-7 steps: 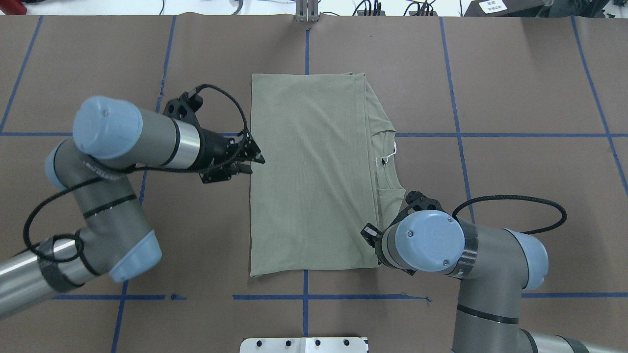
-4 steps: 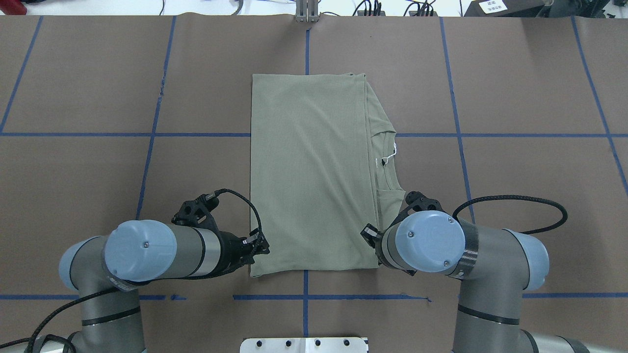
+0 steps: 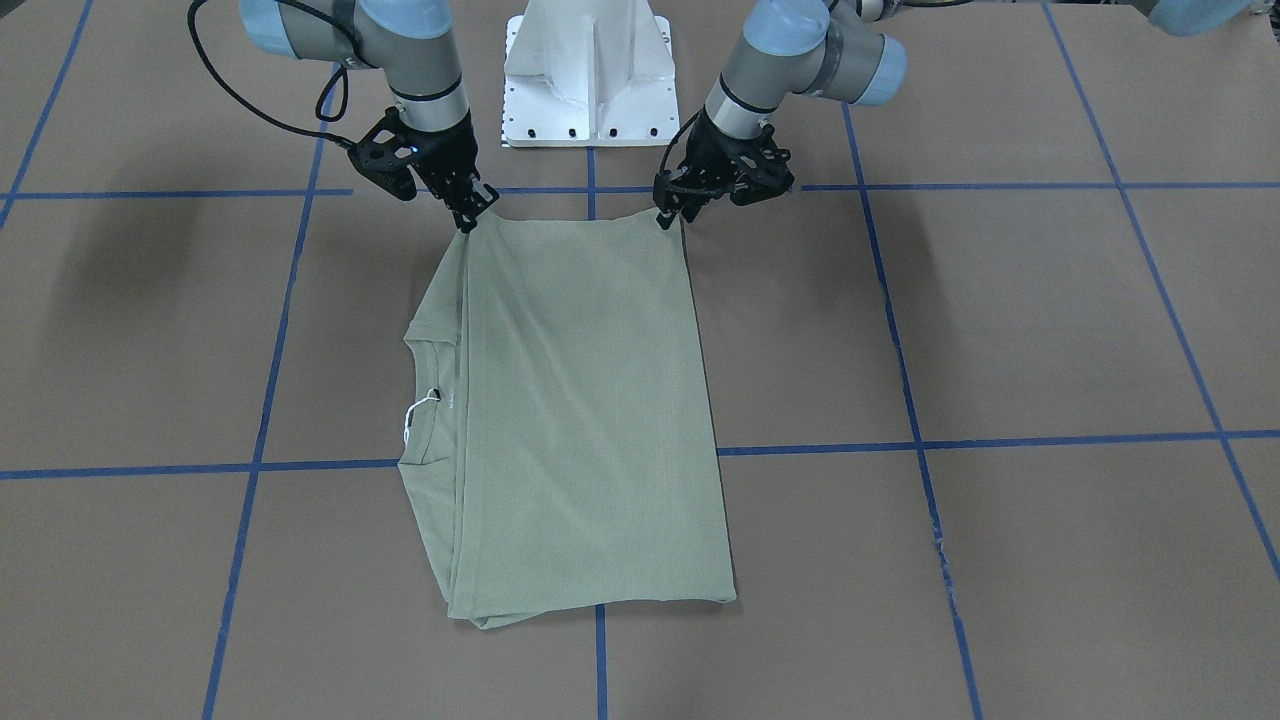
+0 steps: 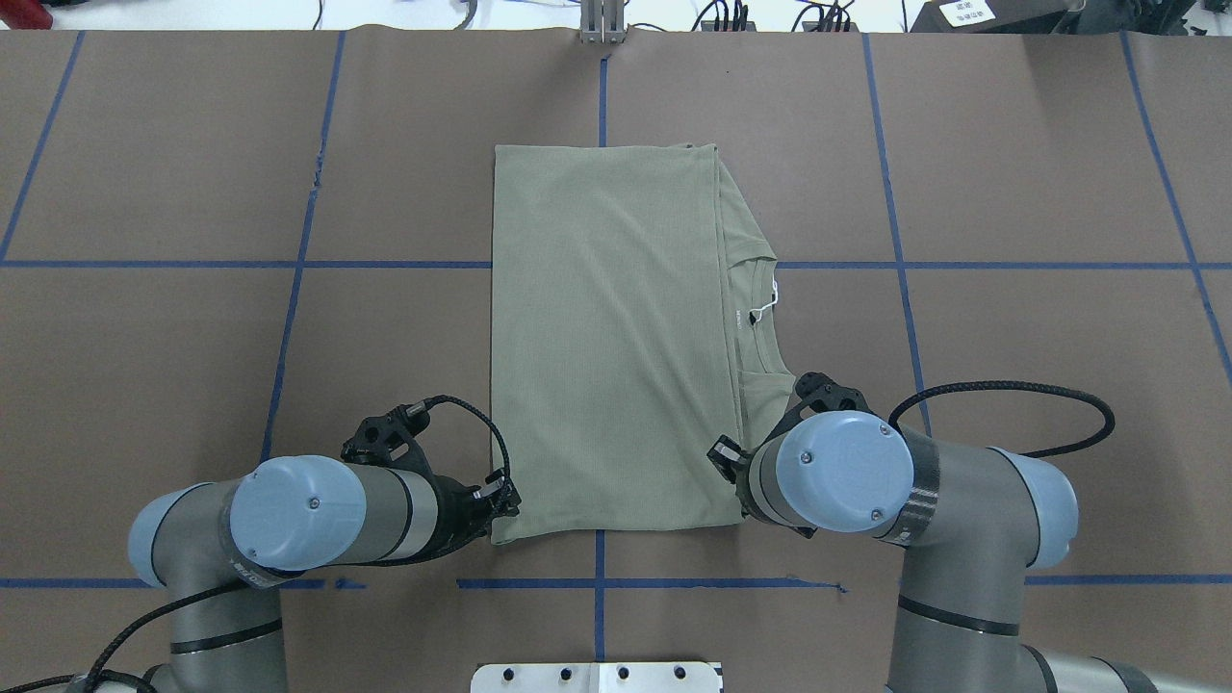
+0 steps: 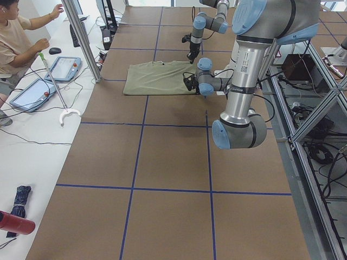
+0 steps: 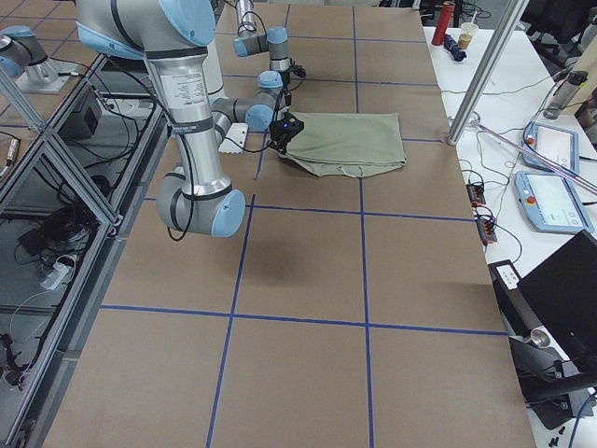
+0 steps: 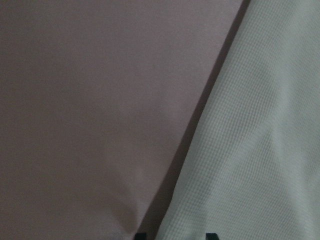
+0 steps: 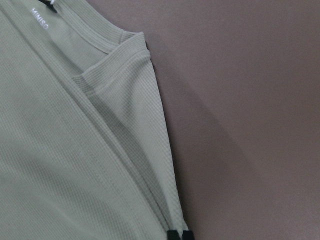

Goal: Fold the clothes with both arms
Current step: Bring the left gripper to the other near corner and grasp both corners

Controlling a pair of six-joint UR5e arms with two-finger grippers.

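Overhead exterior view: the sage-green shirt [image 4: 606, 337] lies flat at the middle of the brown table [image 4: 1011, 144]. It is folded into one long panel, with its ribbed collar [image 4: 763, 339] and white tag [image 4: 765, 306] poking out along the 3 o'clock edge. At the shirt's 7 o'clock corner sits the left gripper [image 4: 504, 508]. Its wrist camera shows the fingertips [image 7: 140, 235] spread apart, with the cloth edge running between them, unpinched. At the 5 o'clock corner the right gripper [image 3: 470, 213] is down on the fabric, hidden under its own wrist from above. Its fingertips [image 8: 173, 234] are squeezed together on the layered hem.
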